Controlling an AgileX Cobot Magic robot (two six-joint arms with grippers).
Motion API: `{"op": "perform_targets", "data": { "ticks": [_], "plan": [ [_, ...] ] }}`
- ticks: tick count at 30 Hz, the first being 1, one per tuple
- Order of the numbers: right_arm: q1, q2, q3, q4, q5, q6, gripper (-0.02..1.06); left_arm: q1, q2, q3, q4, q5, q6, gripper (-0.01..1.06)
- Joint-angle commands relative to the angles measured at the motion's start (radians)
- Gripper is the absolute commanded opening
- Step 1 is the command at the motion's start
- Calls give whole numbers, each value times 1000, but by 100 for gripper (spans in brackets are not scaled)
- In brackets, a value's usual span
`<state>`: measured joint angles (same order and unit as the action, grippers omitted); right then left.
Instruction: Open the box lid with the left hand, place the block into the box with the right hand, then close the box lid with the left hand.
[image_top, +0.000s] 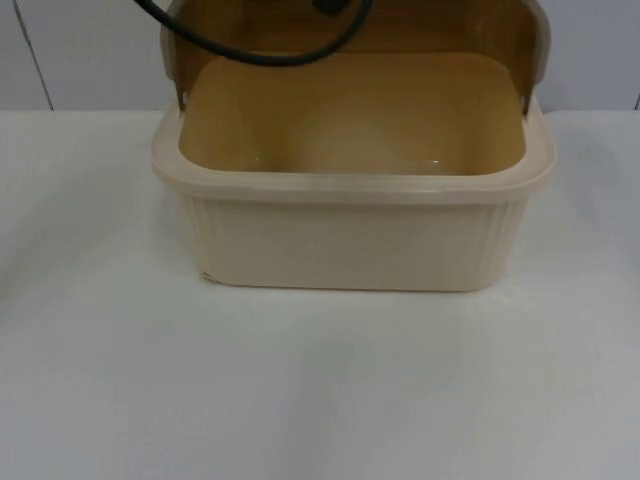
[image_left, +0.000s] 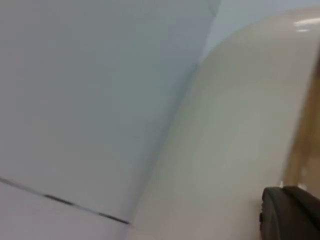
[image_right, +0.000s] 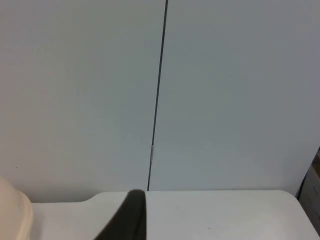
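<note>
1. You have the box (image_top: 352, 235) standing on the white surface (image_top: 300, 390), its long side facing you, with the lid (image_top: 350, 30) already swung up behind the cavity, which looks bare inside

2. Your left tool (image_left: 292, 215) sits right against the raised lid's (image_left: 235, 130) outer curve; it is shut

3. Your right tool (image_right: 131, 217) hangs off to the box's (image_right: 12, 210) right, facing the partition wall (image_right: 225, 95); its spread cannot be told

4. The block cannot be placed from these views, and the right arm is still, carrying nothing
</note>
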<state>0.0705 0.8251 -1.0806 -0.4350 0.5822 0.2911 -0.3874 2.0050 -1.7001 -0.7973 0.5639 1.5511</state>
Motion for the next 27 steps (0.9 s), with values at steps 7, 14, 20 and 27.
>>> {"op": "perform_targets", "data": {
  "ticks": [7,14,20,27],
  "plan": [
    [-9,-4,1,-4,-10,10,105,-45,0,1,242,74,-227,0],
    [-9,-4,1,-4,-4,19,105,-92,-23,123,293,-55,-287,0],
    [-9,-4,1,-4,5,19,105,-143,-66,317,308,-242,-296,0],
    [-9,-4,1,2,5,31,105,-193,-100,478,296,-368,-296,0]
  ]
}}
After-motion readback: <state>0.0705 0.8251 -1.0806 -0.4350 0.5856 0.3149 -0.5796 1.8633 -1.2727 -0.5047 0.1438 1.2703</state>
